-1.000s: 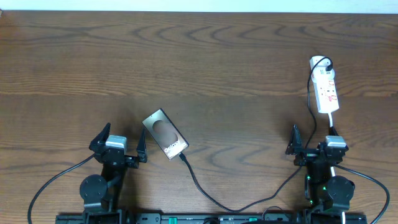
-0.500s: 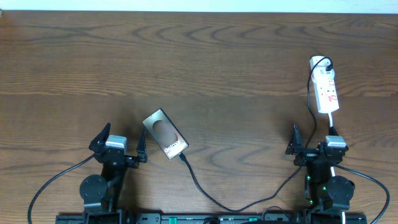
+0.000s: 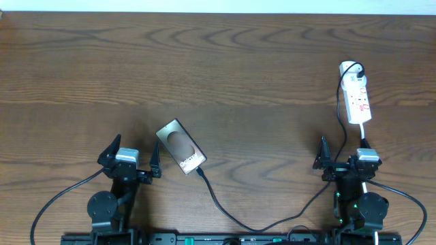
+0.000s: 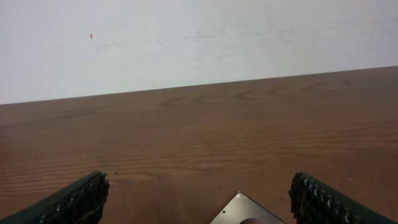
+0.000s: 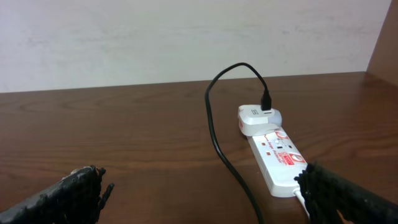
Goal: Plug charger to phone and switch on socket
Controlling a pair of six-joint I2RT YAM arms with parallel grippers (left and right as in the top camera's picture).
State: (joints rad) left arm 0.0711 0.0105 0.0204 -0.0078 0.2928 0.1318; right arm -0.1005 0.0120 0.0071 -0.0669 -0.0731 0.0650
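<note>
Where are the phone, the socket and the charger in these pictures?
phone (image 3: 181, 146): overhead view, middle of its face.
socket (image 5: 278, 158): right wrist view, middle of its white top.
charger (image 5: 212, 130): right wrist view, black cable left of the socket.

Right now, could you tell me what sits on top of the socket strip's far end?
A white adapter sits on the socket, the charger cable plugged into it. Its pins and the outlet beneath are covered.

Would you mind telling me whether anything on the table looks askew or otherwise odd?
Only the phone sits askew, lying diagonally to the table edge, with the charger cable reaching its near end. The socket lies roughly straight; nothing looks spilled or damaged.
</note>
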